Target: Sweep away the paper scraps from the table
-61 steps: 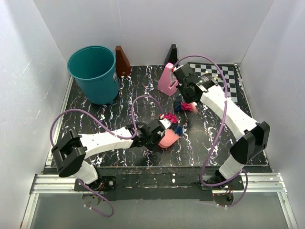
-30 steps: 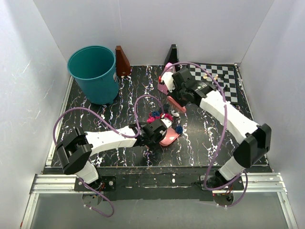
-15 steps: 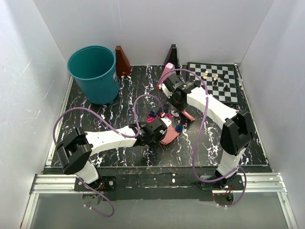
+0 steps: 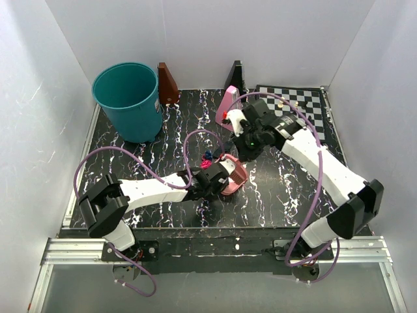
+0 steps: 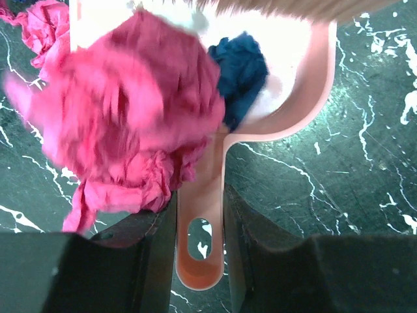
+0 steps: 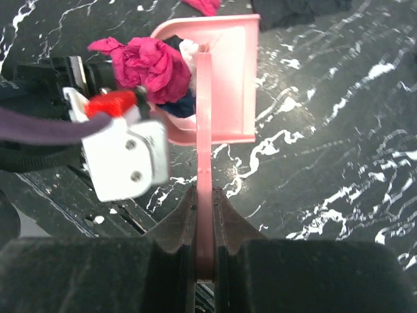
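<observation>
Two robot arms reach toward each other, both grippers clamped shut.
The left arm [image 4: 153, 190] lies low, stretched rightwards; the left gripper [image 5: 200, 225] squeezes the handle of a pink dustpan [image 5: 306, 98]. The right arm [image 4: 326, 166] bends at its elbow and reaches left, wrist tipped downward; the right gripper [image 6: 204, 225] pinches a pink brush [image 6: 204, 117].

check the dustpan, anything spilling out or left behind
The big magenta wad bulges over the pink dustpan's side rim near the handle and looks ready to tumble off. A smaller magenta scrap lies on the table just outside that rim, unswept.
</observation>
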Motion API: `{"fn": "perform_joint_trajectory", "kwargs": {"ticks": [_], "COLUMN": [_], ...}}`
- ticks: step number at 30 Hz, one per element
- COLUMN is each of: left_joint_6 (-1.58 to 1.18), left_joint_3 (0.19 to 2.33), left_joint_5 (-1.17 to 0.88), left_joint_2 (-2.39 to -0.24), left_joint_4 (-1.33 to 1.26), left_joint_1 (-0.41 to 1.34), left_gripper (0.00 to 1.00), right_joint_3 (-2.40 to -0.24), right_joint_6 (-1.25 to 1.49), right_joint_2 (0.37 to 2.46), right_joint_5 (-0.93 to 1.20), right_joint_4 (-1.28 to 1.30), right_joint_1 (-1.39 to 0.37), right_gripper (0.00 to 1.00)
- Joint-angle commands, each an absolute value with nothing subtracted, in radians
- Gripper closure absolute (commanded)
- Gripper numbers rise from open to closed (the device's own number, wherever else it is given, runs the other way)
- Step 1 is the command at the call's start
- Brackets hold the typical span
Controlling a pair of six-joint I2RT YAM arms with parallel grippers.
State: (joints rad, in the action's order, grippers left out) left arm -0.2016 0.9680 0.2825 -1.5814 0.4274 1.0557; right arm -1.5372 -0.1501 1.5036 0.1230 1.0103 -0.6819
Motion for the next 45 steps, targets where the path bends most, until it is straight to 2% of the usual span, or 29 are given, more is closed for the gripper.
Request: {"fn": "perform_joint_trajectory", "kwargs": {"ticks": [1,6,18,22,36,45], "left_joint_6": [-0.172,-0.166,-0.156,-0.176,-0.167,-0.134], "left_joint_3": [0.943,0.899,0.911,0.96,1.258,1.526], "left_joint_5": [0.359,0.393,0.381,0.36,0.364,0.186], "left_joint_2": [-1.557,-1.494,-1.361,-1.316,-1.252,-1.236], "left_joint_4": [0.348,0.296,0.342,0.411,0.768,1.001], "left_joint_1": [1.058,1.065,1.066,1.066,1.026,0.781], "left_gripper": [1.0,1.0,1.0,1.0,1.0,1.0], "right_joint_3": [-1.514,-1.465,-1.356,-1.351,-1.241,-1.178], "right_joint_6": [-0.061,-0.014,0.055,0.201,0.278,0.278], "right_joint_2": [1.414,1.341,1.307,1.325,1.263,1.174], "right_joint_5": [0.02,-0.207,-0.42,-0.673,-0.578,-0.535], "right_joint_4": [1.019,0.962,0.857,0.874,0.828,0.781], "right_joint_1": [-0.627,-0.606,-0.6,-0.595,-0.568,-0.568], "right_gripper": [0.99,0.99,0.99,0.99,0.99,0.99]}}
